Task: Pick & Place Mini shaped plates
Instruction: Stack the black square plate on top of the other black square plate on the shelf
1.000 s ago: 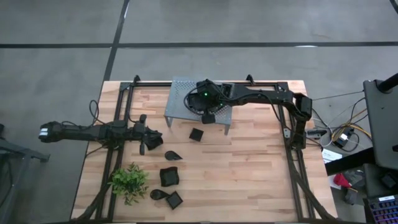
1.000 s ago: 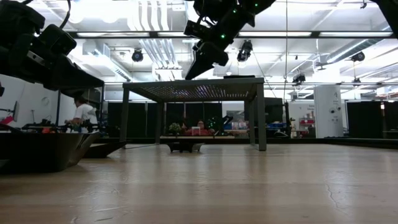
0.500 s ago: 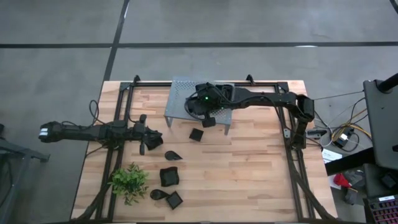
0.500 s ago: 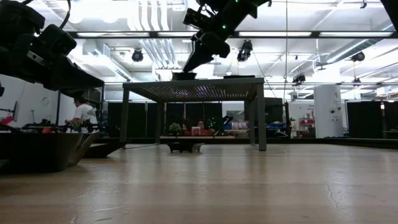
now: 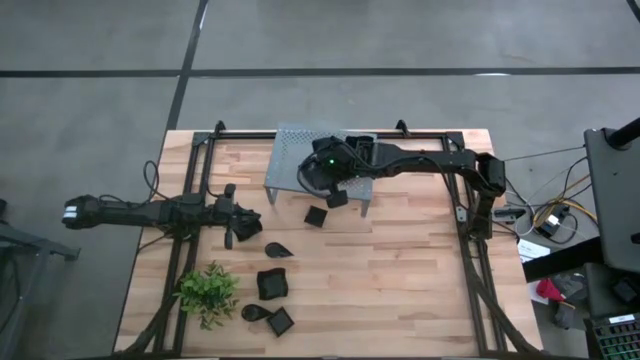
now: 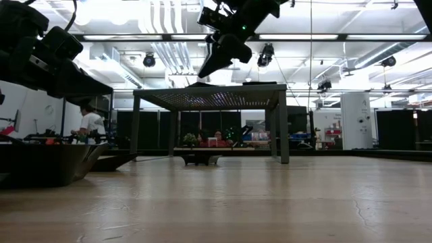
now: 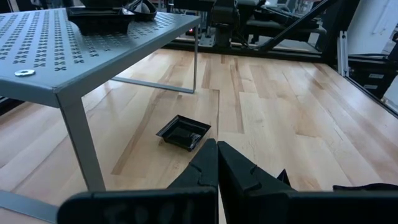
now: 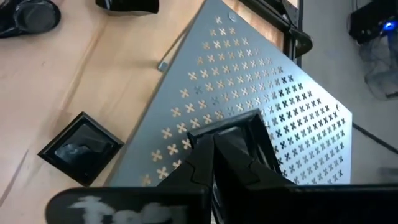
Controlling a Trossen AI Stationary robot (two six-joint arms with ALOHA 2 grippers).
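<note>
High view: the right arm reaches from the table's right side across to the grey perforated rack (image 5: pixel 318 160) near the far edge, and the right gripper (image 5: pixel 333 190) hangs above the rack's near part. The right wrist view looks down past its dark fingers (image 8: pixel 214 163), which are pressed together with nothing between them, onto the rack top (image 8: pixel 249 99); a square black plate (image 8: pixel 239 140) lies on that top just beyond the fingertips, partly hidden by them. A second square plate (image 8: pixel 81 149) sits on the wooden table (image 5: pixel 400 270) beside the rack's near edge; the same plate shows in the high view (image 5: pixel 316 215). In the low view the right gripper (image 6: pixel 217 59) hangs clear above the rack (image 6: pixel 209 94), not touching it. The left arm lies along the table's left side, its gripper (image 5: pixel 232 228) low over a dark plate (image 5: pixel 247 226); the left wrist view shows its fingers (image 7: pixel 217 168) closed tight on nothing. More black plates lie on the wood nearer the front: a teardrop one (image 5: pixel 278 249), a larger square one (image 5: pixel 271 284), another teardrop (image 5: pixel 254 313) and a small square (image 5: pixel 281 321) touching it. A green leafy plant (image 5: pixel 208 292) stands just left of them.
</note>
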